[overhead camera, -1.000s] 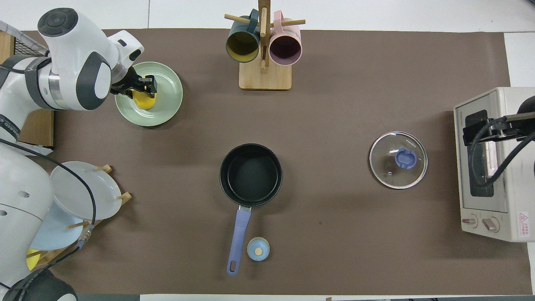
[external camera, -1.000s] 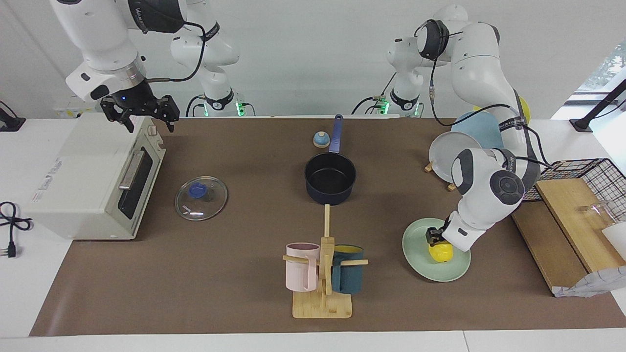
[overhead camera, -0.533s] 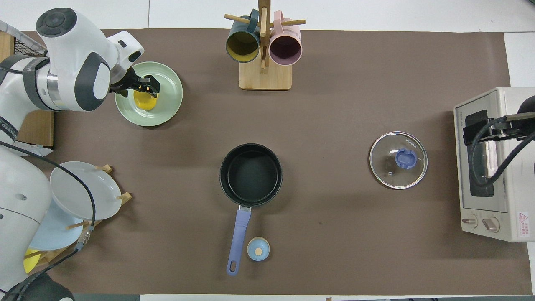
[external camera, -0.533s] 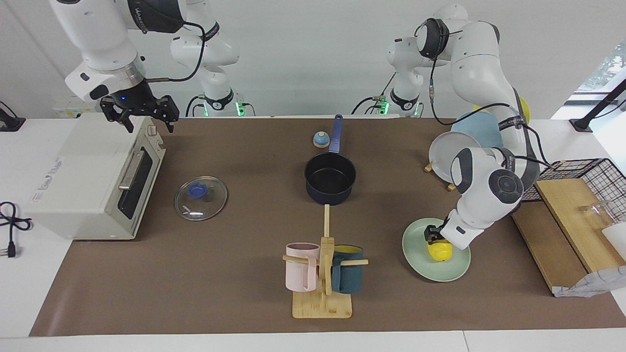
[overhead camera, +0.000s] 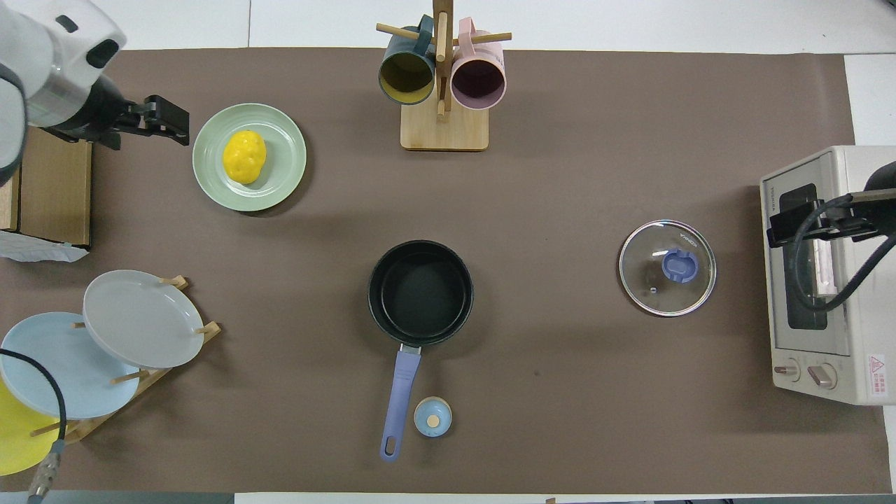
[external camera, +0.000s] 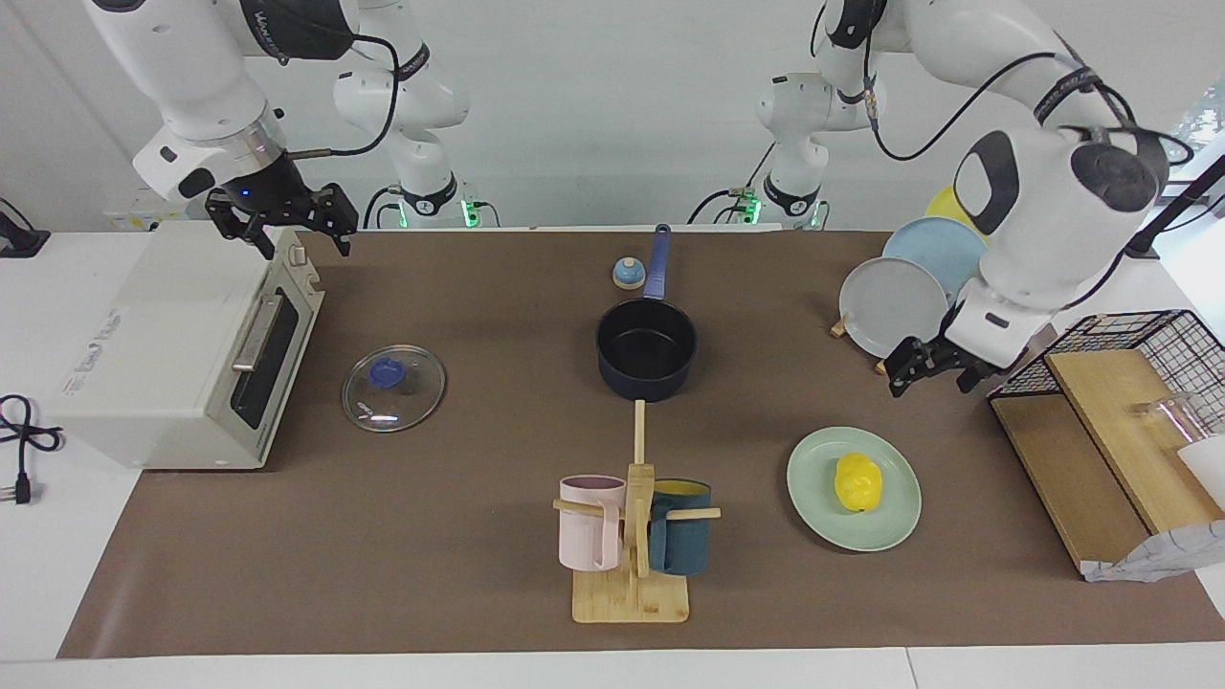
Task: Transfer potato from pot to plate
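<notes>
The yellow potato [external camera: 858, 481] [overhead camera: 244, 156] lies on the mint-green plate [external camera: 895, 517] [overhead camera: 280, 175], with nothing touching it. The dark navy pot [external camera: 646, 349] [overhead camera: 420, 292] stands mid-table with nothing inside, its blue handle pointing toward the robots. My left gripper [external camera: 928, 383] [overhead camera: 171, 124] hangs open and holds nothing. It is raised over the mat beside the plate, toward the left arm's end. My right gripper [external camera: 284, 234] waits open above the top edge of the toaster oven [external camera: 172, 354].
A glass lid [external camera: 393, 388] lies between the oven and the pot. A mug rack [external camera: 632, 536] stands farther from the robots than the pot. A rack of grey and light blue plates [external camera: 890, 306], a wooden board [external camera: 1101, 431] and a wire basket fill the left arm's end.
My left gripper opened and let go of the potato, then rose and drew away from the plate toward its own end. The potato stays on the plate. The right arm barely moved.
</notes>
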Available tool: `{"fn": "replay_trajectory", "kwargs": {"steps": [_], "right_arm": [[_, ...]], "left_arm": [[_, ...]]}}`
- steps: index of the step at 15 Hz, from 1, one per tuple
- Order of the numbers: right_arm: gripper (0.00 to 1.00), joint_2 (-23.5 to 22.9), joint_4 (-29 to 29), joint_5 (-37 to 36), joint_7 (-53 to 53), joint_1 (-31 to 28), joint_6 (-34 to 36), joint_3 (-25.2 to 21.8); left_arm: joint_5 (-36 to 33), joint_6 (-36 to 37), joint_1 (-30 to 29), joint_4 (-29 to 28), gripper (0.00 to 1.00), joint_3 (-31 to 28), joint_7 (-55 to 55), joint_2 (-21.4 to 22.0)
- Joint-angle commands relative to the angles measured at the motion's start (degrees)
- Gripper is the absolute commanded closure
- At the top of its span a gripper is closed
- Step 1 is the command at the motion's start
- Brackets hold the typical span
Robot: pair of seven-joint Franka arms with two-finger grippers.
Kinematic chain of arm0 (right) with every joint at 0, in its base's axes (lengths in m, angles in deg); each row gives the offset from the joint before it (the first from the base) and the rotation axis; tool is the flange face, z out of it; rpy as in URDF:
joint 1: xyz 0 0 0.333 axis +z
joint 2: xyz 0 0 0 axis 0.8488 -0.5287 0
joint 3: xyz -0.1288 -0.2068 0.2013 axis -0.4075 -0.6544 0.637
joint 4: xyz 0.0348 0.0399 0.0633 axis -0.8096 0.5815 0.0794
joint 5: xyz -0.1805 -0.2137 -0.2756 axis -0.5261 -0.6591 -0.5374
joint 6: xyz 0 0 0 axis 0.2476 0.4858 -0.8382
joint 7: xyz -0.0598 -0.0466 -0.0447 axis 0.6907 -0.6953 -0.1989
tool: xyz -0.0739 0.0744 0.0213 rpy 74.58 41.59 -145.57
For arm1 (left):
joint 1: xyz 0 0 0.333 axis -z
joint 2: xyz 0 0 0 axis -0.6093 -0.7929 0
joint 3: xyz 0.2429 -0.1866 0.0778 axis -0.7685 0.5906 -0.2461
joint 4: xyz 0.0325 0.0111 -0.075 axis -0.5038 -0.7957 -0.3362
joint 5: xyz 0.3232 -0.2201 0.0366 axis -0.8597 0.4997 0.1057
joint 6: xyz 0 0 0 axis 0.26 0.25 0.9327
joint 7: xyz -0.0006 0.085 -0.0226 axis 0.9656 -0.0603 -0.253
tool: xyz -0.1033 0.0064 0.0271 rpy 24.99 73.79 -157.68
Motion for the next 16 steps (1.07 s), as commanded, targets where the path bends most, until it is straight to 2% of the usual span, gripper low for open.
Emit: {"fn": "replay_trajectory", "kwargs": {"steps": [1,5,8,9,11,12,14,16], "right_arm": [[0.00,-0.37,-0.87,-0.45,0.58,-0.01,0.48,-0.23],[0.00,-0.37,-0.87,0.34,0.67,-0.10,0.65,-0.22],[0.00,-0.37,-0.87,-0.45,0.67,0.16,0.48,-0.05],[0.00,-0.37,-0.87,-0.45,0.67,0.08,0.56,-0.05],[0.00,-0.37,-0.78,-0.54,0.58,-0.01,0.48,-0.14],[0.00,-0.37,-0.78,-0.54,0.58,-0.01,0.39,-0.14],[0.00,-0.37,-0.78,-0.54,0.58,0.08,0.39,-0.14],[0.00,-0.37,-0.78,-0.54,0.58,0.08,0.39,-0.14]], "left_arm": [[0.62,4.83,-1.10,-5.71,0.00,0.21,0.58,9.02],[0.62,7.48,-0.93,-13.43,0.00,0.30,0.75,17.28],[0.62,5.38,-0.23,-22.04,0.00,0.30,1.02,21.86],[0.62,3.80,-0.14,-23.46,0.00,0.30,1.02,22.13],[0.71,1.16,-0.05,-22.87,0.00,0.47,1.98,21.62],[0.79,1.67,0.12,-20.60,0.00,0.48,2.25,20.57],[0.79,6.83,1.00,-13.58,0.00,0.30,2.25,17.49],[0.88,8.71,1.18,-13.45,0.00,0.30,2.25,17.48]]}}
